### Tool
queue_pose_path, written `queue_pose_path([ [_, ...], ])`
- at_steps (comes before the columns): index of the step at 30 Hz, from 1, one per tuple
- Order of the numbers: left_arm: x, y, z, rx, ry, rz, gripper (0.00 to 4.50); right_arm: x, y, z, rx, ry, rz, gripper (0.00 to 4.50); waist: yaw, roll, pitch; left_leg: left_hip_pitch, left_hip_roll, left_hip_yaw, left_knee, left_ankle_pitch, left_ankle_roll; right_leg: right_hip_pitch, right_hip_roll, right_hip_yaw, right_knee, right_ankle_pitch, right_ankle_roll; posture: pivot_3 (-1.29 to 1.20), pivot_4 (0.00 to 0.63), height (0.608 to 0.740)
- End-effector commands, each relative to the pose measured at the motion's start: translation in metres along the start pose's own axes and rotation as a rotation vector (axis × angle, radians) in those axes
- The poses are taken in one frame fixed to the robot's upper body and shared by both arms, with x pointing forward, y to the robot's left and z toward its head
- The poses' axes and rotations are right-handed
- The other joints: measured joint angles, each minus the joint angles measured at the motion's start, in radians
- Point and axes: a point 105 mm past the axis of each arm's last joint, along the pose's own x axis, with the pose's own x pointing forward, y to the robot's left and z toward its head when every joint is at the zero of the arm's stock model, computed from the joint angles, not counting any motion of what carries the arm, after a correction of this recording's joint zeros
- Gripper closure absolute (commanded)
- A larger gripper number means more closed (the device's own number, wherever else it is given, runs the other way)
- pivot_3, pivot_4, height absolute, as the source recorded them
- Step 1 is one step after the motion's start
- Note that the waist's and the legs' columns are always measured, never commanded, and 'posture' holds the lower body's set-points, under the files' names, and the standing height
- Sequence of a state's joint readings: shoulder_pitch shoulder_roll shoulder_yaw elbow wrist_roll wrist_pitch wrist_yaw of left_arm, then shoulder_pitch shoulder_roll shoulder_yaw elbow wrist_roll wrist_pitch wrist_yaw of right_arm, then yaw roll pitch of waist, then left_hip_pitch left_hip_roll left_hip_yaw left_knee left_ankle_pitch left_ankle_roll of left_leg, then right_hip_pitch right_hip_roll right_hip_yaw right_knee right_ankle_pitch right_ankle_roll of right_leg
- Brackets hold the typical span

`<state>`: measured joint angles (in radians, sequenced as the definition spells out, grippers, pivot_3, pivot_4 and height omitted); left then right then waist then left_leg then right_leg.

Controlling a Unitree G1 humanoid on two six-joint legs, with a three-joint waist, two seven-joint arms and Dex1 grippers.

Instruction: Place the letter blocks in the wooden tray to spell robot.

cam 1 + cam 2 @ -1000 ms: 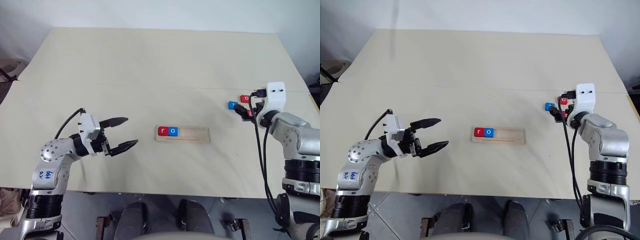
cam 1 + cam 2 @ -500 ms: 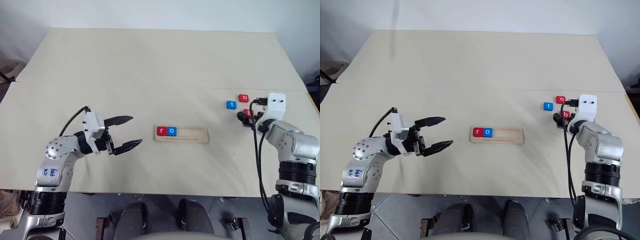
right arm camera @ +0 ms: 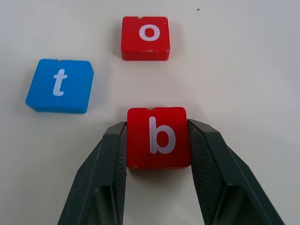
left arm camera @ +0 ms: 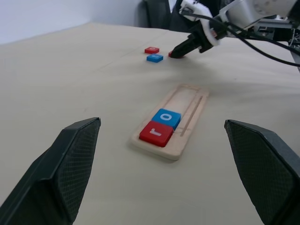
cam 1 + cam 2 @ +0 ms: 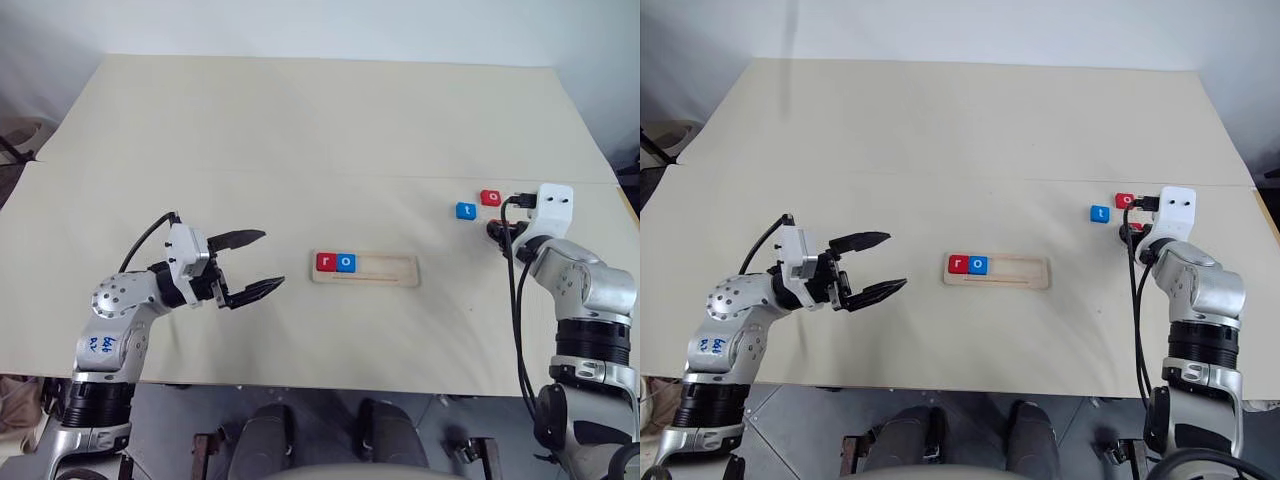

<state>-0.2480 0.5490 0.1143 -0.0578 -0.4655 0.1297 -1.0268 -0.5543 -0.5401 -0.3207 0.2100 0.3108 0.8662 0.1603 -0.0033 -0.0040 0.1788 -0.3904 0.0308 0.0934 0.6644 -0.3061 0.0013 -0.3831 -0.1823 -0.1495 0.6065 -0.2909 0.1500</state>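
Red plastic, rounded at the corners, the "b" block is mostly hidden from the head camera behind the right gripper, where just a red sliver shows. The right wrist view shows it plainly: the black ribbed jaws are pressed against its two sides and hold it on the desk. It has not been lifted yet.

Five blocks in all, three red and two blue, each a flat square tile with one white lowercase letter. Two sit in the tray: a red "r" at its left end and a blue "o" touching it. The other three are loose on the right side of the desk: the held "b", a blue "t" and a red "o" just beyond it, all near one another but apart.

The tray is pale wood, long and narrow with rounded corners; its shallow slot is bare to the right of the two tiles.

The left gripper hovers over the desk left of the tray, its two tapered black jaws spread wide around nothing. The desk is smooth pale board with a seam running across it.
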Motion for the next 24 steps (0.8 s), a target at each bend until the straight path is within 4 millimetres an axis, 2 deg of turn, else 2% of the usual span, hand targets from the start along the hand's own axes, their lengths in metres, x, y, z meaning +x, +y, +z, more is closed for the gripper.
queue_pose_path([
  [1,0.003,0.003,0.003,0.02,-0.012,-0.022,0.0,-0.024,-0.002,0.012,-0.034,-0.03,0.01,3.04,0.002,0.0,0.0,0.0,0.0,0.0,0.0,0.0,0.0,0.0,0.0,0.0,0.0,0.0,0.0,0.0,0.15,0.74],
  [4,0.004,0.006,0.001,0.011,-0.01,-0.032,0.0,-0.047,0.005,0.01,-0.041,-0.03,0.027,3.04,0.002,0.0,0.0,-0.001,0.0,0.0,-0.001,0.0,0.0,-0.001,0.0,0.0,0.0,0.0,0.0,0.0,0.15,0.74],
  [6,0.005,0.007,-0.001,0.005,-0.007,-0.045,0.0,-0.064,0.013,0.001,-0.033,-0.016,0.039,3.04,0.003,0.0,0.0,-0.002,0.0,0.0,-0.001,0.0,0.0,-0.003,0.0,0.0,0.0,0.0,0.0,0.0,0.15,0.74],
  [10,0.007,0.008,-0.002,0.002,-0.009,-0.064,0.0,-0.084,0.03,-0.021,-0.012,0.013,0.056,3.04,0.001,0.0,0.0,-0.003,0.0,0.0,-0.001,0.0,0.0,-0.004,0.0,0.001,0.0,0.0,0.0,0.0,0.15,0.74],
  [14,0.008,0.007,-0.002,0.002,-0.01,-0.085,0.0,-0.088,0.038,-0.04,0.036,0.04,0.05,3.04,0.0,0.0,0.0,-0.003,0.0,0.002,-0.001,0.0,0.0,-0.006,0.0,0.002,0.002,0.0,0.0,0.0,0.15,0.74],
  [19,0.009,0.006,-0.001,0.011,-0.009,-0.093,0.0,-0.084,0.052,-0.046,0.057,0.047,0.09,3.04,-0.001,0.0,0.0,-0.004,0.0,0.003,-0.001,0.0,0.0,-0.009,0.0,0.004,0.004,0.0,0.0,0.0,0.15,0.74],
  [24,0.007,0.005,0.001,0.018,-0.009,-0.093,0.0,-0.081,0.061,-0.038,0.029,0.023,0.182,1.25,-0.001,0.0,0.0,-0.004,0.0,0.004,-0.001,0.0,0.0,-0.009,0.0,0.005,0.004,0.0,0.0,0.0,0.15,0.74],
])
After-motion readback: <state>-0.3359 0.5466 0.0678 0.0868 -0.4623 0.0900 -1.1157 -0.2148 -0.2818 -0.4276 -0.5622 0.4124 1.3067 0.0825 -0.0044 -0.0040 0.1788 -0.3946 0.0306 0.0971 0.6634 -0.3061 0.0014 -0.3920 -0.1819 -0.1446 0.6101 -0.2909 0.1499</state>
